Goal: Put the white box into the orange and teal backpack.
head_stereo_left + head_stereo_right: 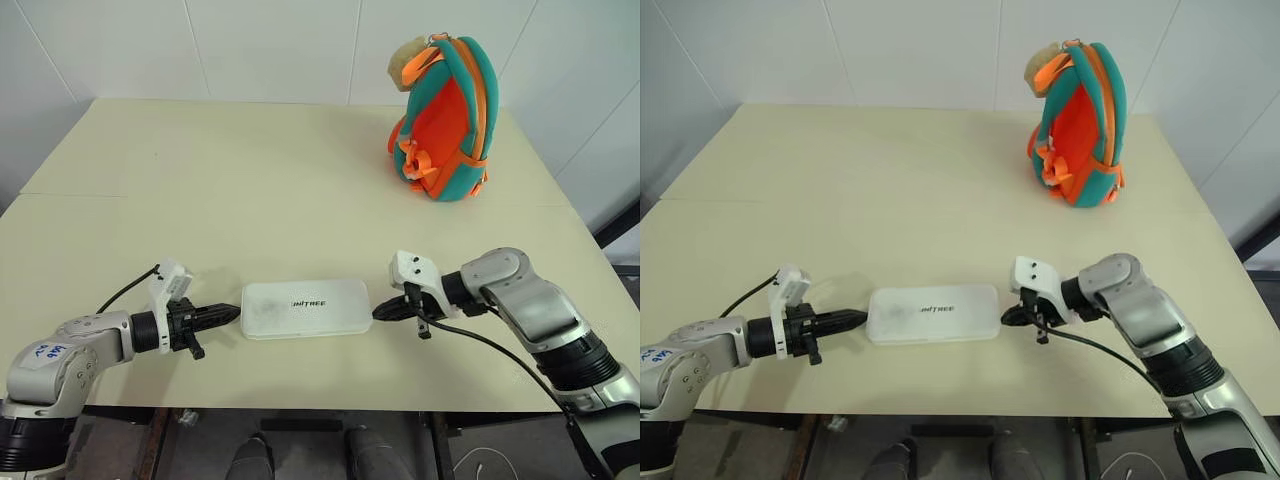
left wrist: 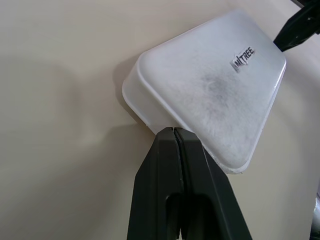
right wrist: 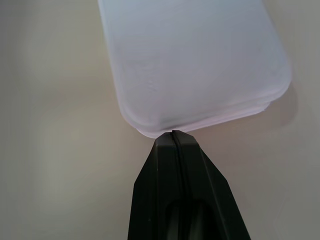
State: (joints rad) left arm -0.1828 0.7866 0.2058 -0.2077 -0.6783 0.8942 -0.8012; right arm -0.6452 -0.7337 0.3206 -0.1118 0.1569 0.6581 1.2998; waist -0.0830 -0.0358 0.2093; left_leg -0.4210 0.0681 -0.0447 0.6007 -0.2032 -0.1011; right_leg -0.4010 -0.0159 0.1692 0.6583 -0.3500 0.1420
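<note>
The orange and teal backpack [image 1: 445,120] stands upright near the table's [image 1: 250,190] far right corner; the white box [image 1: 305,307] lies flat near the front edge. Left gripper [image 1: 228,315] and right gripper [image 1: 383,312], both clenched empty, press its opposite short ends; an even squeeze should lift it level.

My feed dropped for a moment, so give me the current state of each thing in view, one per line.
white box: lid shut, flat on the table, between both tool tips.
orange and teal backpack: upright at the table's far right; opening not visible.
left tool: shut, tip at the box's left end.
right tool: shut, tip at the box's right end.
</note>
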